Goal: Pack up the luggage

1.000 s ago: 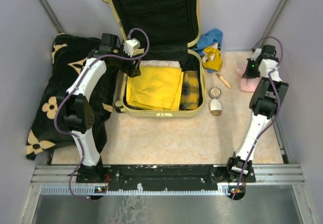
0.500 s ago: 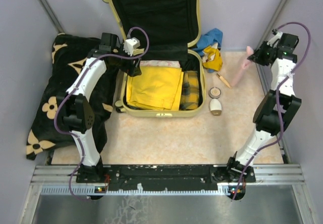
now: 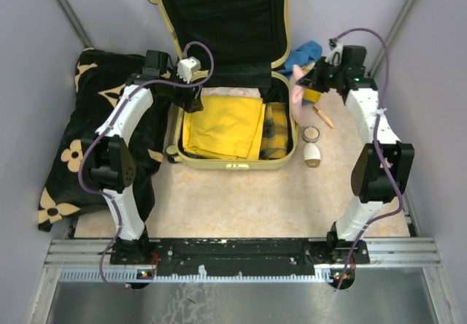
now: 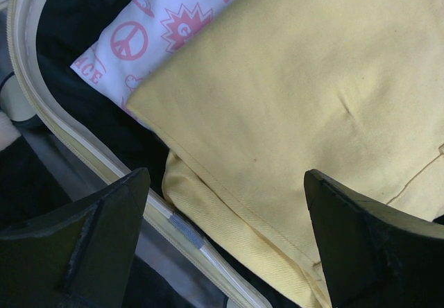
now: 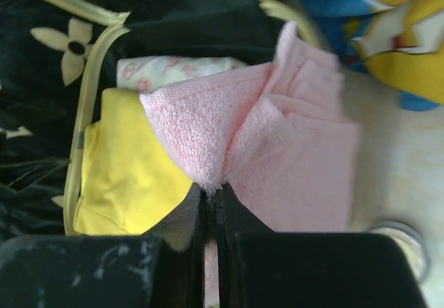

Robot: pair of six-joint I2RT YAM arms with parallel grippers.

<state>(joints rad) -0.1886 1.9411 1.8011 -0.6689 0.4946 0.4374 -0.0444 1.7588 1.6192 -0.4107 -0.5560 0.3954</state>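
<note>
The pale-yellow luggage (image 3: pixel 233 165) lies open with its black-lined lid up against the back wall. Inside lie a folded yellow cloth (image 3: pixel 222 125), a white printed cloth (image 4: pixel 159 23) and a yellow plaid item (image 3: pixel 275 130). My left gripper (image 3: pixel 195 99) is open over the luggage's back left corner, its fingers (image 4: pixel 90 232) either side of the yellow cloth's edge (image 4: pixel 291 114). My right gripper (image 3: pixel 310 83) is shut on a pink towel (image 3: pixel 298 85), held above the luggage's right rim; the towel fills the middle of the right wrist view (image 5: pixel 270 141).
A black blanket with tan flowers (image 3: pixel 73 145) lies left of the luggage. Blue and yellow cloths (image 3: pixel 306 65) sit at the back right. A small round jar (image 3: pixel 311 133), a white egg-shaped item (image 3: pixel 311 152) and a wooden stick (image 3: pixel 323 116) lie right of the luggage.
My right arm has lifted the pink towel from the far right and swung it left to the luggage's right rim. The left arm has not moved.
</note>
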